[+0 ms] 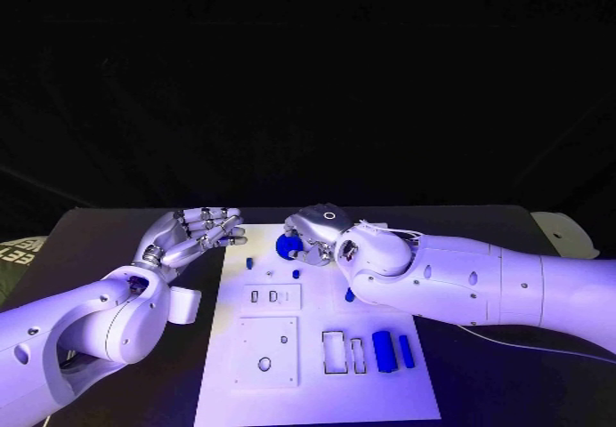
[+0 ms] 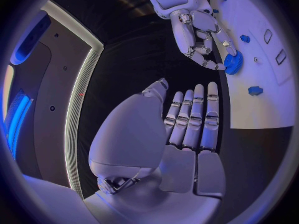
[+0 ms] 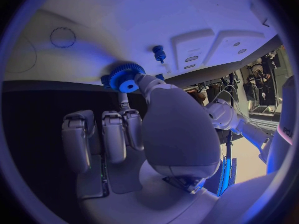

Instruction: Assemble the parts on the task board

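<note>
On the black table (image 1: 128, 240), seen from the head view, the white task board (image 1: 308, 391) is laid lengthwise in the middle, with dark room beyond its far edge. The left robot hand (image 1: 195, 229) is held above the table just beside the board's far left corner, its fingers straight, apart and holding nothing. The right robot hand (image 1: 317, 229) is bent down over the board's far end, where a blue gear (image 1: 289, 247) is gripped between its fingertips. A small blue peg (image 1: 249, 262) stands near the gear, and two blue bars (image 1: 383, 344) lie side by side near the board's near right, next to rectangular recesses.

In the left wrist view, the left robot hand (image 2: 190, 117) is spread flat over the dark table (image 2: 149, 59), close to the edge of the board (image 2: 261, 109). Across from it the right robot hand (image 2: 199, 35) is seen pinching the gear (image 2: 233, 62) at the board's edge. A lit strip and dark panels of the room are visible to one side.

In the right wrist view, the gear (image 3: 124, 77) is held at the tips of the right robot hand (image 3: 143, 129), touching the board (image 3: 187, 15), with the blue peg (image 3: 159, 52) just beside it and raised white blocks further along
</note>
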### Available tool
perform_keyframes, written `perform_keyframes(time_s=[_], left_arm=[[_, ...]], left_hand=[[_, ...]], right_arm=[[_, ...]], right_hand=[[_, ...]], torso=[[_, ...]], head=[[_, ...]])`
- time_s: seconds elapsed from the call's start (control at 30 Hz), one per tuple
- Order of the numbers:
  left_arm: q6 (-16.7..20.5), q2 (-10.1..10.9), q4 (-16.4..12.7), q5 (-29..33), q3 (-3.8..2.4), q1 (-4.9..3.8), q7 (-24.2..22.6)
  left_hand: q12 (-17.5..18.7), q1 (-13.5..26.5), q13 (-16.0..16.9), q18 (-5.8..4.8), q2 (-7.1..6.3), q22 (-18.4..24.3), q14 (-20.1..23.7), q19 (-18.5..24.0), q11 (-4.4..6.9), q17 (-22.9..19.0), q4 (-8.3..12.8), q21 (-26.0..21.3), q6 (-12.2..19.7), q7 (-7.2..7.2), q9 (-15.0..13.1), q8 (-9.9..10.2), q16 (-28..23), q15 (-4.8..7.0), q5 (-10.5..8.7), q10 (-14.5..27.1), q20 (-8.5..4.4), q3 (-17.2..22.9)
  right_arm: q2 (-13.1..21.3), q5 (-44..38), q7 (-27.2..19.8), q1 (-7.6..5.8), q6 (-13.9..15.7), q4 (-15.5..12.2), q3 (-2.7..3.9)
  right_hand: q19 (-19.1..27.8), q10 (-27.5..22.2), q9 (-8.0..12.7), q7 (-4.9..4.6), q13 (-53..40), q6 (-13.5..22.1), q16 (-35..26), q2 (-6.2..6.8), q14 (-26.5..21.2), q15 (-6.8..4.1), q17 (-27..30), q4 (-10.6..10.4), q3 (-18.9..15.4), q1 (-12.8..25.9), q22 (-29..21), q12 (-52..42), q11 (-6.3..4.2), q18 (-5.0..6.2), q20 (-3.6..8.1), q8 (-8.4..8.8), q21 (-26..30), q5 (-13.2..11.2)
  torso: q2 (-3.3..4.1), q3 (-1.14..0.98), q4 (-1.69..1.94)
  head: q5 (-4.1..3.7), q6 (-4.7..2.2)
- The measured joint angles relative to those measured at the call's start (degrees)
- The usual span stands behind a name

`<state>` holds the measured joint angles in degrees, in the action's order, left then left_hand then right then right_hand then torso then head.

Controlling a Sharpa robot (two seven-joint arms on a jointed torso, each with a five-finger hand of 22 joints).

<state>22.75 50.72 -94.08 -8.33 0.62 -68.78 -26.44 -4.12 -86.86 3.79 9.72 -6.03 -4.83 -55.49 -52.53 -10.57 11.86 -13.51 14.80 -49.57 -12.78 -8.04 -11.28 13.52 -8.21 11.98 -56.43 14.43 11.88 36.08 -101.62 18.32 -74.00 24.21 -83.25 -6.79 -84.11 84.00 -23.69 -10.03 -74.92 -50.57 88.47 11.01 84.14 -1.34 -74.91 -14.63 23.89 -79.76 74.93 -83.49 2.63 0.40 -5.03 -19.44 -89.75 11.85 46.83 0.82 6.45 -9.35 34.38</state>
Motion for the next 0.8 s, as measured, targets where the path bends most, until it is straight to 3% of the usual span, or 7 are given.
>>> perform_keyframes(time_s=[0.1, 0.23, 0.37, 0.8], left_arm=[[0.00, 0.01, 0.00, 0.00, 0.00, 0.00, 0.01], [0.00, 0.06, 0.00, -0.01, 0.00, 0.00, 0.06], [-0.01, 0.09, 0.00, -0.03, 0.00, 0.00, 0.15], [-0.27, 0.19, 0.01, -0.09, 0.00, 0.00, 0.62]], left_hand=[[0.00, 0.00, 0.00, 0.00, 0.00, 0.05, 0.00, 0.00, 0.00, 0.00, 0.00, 0.00, 0.00, 0.00, 0.00, 0.00, 0.00, 0.00, 0.00, 0.00, 0.00, 0.00], [0.00, 0.00, 0.00, 0.00, 0.00, 0.05, 0.00, 0.00, 0.00, 0.00, 0.00, 0.00, 0.00, 0.00, 0.00, 0.00, 0.00, 0.00, 0.00, 0.00, 0.00, 0.00], [-0.02, 0.00, 0.00, 0.00, 0.00, 0.05, 0.00, 0.00, 0.00, 0.00, 0.00, 0.00, 0.00, 0.00, 0.00, 0.00, 0.00, 0.00, 0.00, 0.00, 0.00, 0.00], [-0.02, -1.26, 0.00, 0.00, -0.17, 0.15, 0.21, 0.00, 0.00, 0.25, 0.83, 0.00, 0.00, 0.00, 0.16, 0.35, -0.45, -0.21, 0.00, 0.00, 0.00, 1.51]], right_arm=[[-0.08, 0.00, 0.21, 0.05, -0.02, 0.10, 0.00], [-0.10, 0.11, 0.42, 0.05, 0.03, 0.37, 0.03], [-0.09, 0.62, 0.42, 0.14, 0.00, 0.49, -0.04], [-0.09, 3.21, 0.15, 0.09, -1.02, 0.95, -0.01]], right_hand=[[0.00, 0.04, -0.04, 0.12, 0.00, -0.32, 0.00, 0.47, 0.00, 0.00, 0.00, -0.21, 0.23, 1.23, 0.00, 0.35, 0.04, 0.00, 0.00, 0.85, 0.00, -0.81], [0.20, -0.36, 0.36, 1.68, 0.01, -0.55, 0.00, 0.78, -0.09, 0.75, 0.00, -1.69, -0.77, 5.16, -0.01, 1.94, 0.86, 0.00, -0.25, 2.88, 0.00, -3.77], [0.10, -0.48, 1.30, 1.22, 0.01, 0.65, 0.00, 0.11, -0.12, 1.14, 0.01, -2.07, -3.06, 8.96, -0.01, 2.13, 0.98, 0.00, -0.94, 4.90, 0.00, -6.39], [0.10, -0.28, 1.41, 1.48, 0.01, -0.66, 0.28, -1.67, -0.11, 1.14, -0.01, -2.12, -4.71, 12.06, -0.02, 2.13, 1.18, 0.00, -0.94, 5.40, 0.00, -6.67]], torso=[[-0.02, 0.02, 0.00], [-0.03, 0.01, -0.02], [-0.02, 0.04, -0.03], [-0.03, 0.07, -0.02]], head=[[-0.01, 0.02], [0.09, 0.02], [0.14, 0.02], [0.18, -0.09]])
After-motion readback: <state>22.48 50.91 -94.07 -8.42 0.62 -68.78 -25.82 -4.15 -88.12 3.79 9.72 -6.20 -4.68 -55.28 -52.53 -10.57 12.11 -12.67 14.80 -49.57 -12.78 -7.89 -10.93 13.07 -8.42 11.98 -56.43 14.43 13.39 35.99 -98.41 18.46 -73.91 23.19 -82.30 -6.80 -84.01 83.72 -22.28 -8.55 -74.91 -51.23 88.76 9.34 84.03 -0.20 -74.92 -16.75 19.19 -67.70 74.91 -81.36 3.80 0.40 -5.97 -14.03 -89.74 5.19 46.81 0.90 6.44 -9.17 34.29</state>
